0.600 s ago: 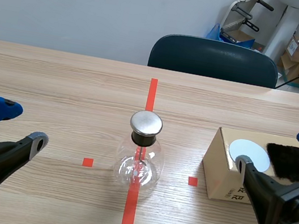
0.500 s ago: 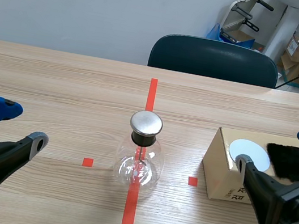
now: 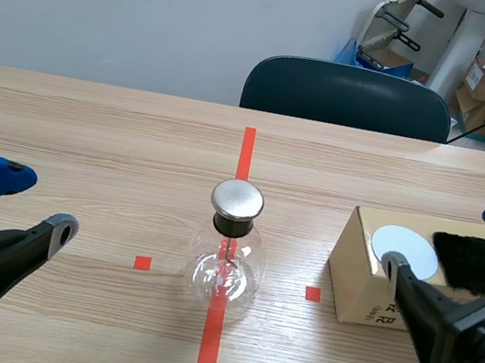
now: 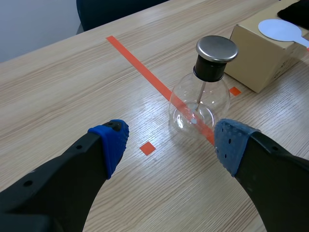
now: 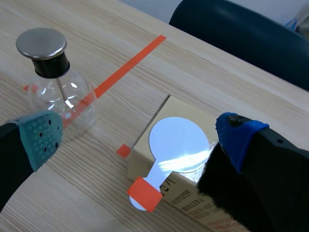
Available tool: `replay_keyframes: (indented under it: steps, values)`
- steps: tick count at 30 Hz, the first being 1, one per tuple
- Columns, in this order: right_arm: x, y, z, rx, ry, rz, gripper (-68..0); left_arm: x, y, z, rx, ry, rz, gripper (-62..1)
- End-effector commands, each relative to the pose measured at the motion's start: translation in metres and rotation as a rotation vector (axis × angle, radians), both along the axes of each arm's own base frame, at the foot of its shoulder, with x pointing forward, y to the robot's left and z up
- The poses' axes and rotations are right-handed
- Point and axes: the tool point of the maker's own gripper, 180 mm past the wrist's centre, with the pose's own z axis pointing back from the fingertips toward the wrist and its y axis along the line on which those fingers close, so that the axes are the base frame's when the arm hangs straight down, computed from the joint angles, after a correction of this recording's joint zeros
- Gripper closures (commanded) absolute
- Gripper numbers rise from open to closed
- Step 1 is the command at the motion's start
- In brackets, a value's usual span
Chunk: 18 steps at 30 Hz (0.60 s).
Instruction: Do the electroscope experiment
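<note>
Left gripper (image 4: 172, 141) and right gripper (image 5: 140, 137) both spread, empty. Right one: pinch the paddle (image 5: 177, 137) by its orange handle (image 5: 144, 192) (it overhangs the box (image 5: 161, 115)), square on.

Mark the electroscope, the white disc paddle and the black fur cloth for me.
electroscope (image 3: 245, 268), scene view, on its glass bulb.
white disc paddle (image 5: 177, 137), right wrist view, on the round disc.
black fur cloth (image 3: 475, 267), scene view, on the middle of the fur.

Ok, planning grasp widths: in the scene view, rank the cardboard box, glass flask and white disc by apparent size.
cardboard box, largest
glass flask
white disc, smallest
All sit similarly near, so the order holds.
</note>
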Motion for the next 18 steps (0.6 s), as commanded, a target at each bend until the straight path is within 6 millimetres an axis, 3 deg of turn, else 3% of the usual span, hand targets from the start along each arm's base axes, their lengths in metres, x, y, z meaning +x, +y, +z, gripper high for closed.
replay_keyframes:
  steps: [1,6,9,14,18]
  values:
    - [-0.003,0.008,0.01,-0.039,-0.052,0.042,-67.9,0.002,-0.003,0.01,-0.015,-0.032,-0.001,-40.3]
    - [-0.044,0.036,0.003,-0.238,-0.131,0.26,-67.9,0.003,-0.002,0.01,-0.013,-0.033,0.007,-40.3]
    - [-0.068,0.04,-0.011,-0.402,-0.179,0.341,-67.9,0.003,-0.002,0.01,-0.012,-0.034,0.006,-40.3]
    - [-0.076,0.026,-0.031,-0.743,-0.313,0.295,-67.9,0.0,-0.006,0.01,-0.014,-0.029,-0.027,-40.3]
    - [-0.077,0.019,-0.038,-0.92,-0.437,0.225,-67.9,-0.011,-0.021,0.009,-0.024,-0.015,-0.127,-41.7]
